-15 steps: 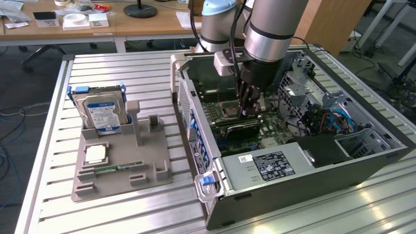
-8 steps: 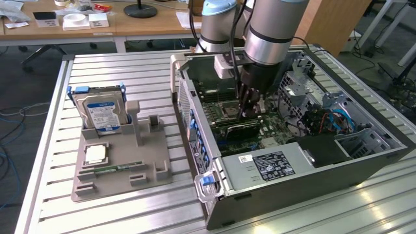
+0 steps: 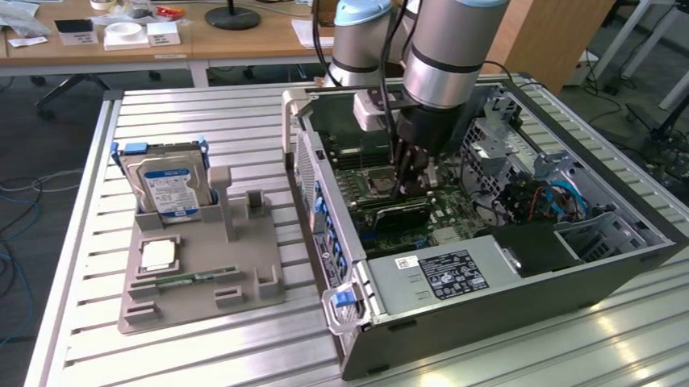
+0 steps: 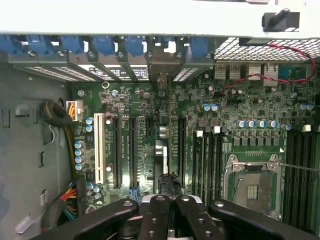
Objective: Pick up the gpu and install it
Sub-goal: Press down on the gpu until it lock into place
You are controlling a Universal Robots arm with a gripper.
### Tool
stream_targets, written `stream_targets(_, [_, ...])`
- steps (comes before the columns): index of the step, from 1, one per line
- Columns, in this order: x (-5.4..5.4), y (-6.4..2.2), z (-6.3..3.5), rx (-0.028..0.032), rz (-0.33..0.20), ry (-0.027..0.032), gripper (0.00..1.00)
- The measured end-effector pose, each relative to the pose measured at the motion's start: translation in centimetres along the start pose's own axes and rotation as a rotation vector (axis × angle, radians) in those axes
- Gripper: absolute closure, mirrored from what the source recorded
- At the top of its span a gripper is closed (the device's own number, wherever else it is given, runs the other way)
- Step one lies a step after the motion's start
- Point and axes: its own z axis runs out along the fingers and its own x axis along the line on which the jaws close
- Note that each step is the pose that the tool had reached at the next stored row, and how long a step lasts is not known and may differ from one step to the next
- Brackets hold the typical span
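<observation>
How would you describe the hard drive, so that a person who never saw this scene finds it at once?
On the metal table, to the exterior view's left of the open computer case, lies a grey holder. The hard drive stands upright at its far end: a silver box with a blue label, unlike the narrow green RAM stick lying flat.

A ribbed metal table stands on grey floor, with wooden desks and an office chair base behind.
</observation>
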Motion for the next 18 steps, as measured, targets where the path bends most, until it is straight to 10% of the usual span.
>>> stream_targets(18, [-0.2, 0.1, 1.5, 0.0, 0.0, -0.0001, 0.89])
